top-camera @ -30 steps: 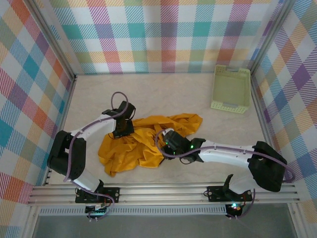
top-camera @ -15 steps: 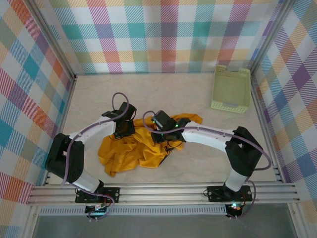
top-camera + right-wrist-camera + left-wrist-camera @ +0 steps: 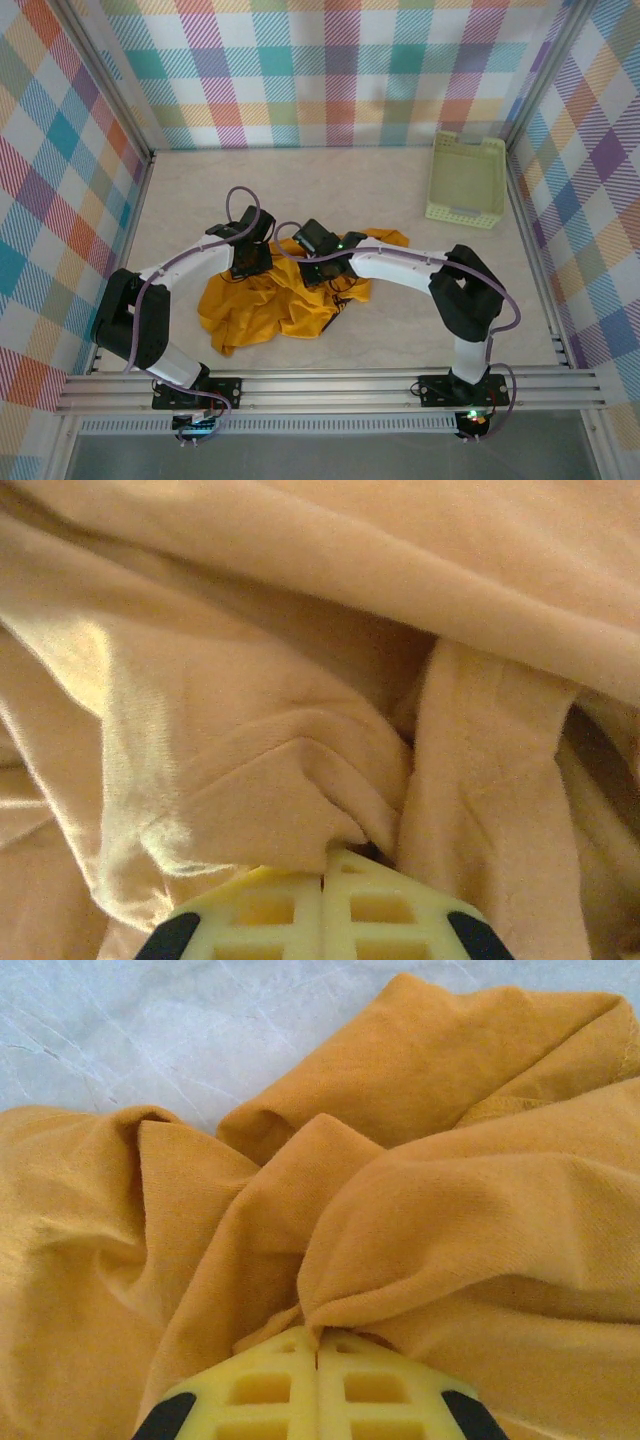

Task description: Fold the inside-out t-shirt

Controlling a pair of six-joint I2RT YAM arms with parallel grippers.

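The inside-out t-shirt (image 3: 262, 310) lies crumpled in a mustard-yellow heap in the middle of the table; a bit of dark print shows at its lower right. My left gripper (image 3: 246, 263) sits at the heap's upper left edge. In the left wrist view its yellow fingertips (image 3: 318, 1338) are shut on a fold of the t-shirt (image 3: 420, 1220). My right gripper (image 3: 322, 268) is over the heap's upper middle, close to the left one. In the right wrist view its fingertips (image 3: 325, 855) are pressed together on a pinch of the t-shirt (image 3: 280, 790).
A pale green plastic basket (image 3: 466, 179) stands at the back right, near the plaid wall. The right arm (image 3: 420, 272) arches over the cloth's right side. Bare beige tabletop (image 3: 330, 190) stretches behind the heap and to its right.
My right arm swung from the heap's lower right up and left to its upper middle, and its gripper closed on the cloth. The left gripper stayed put.
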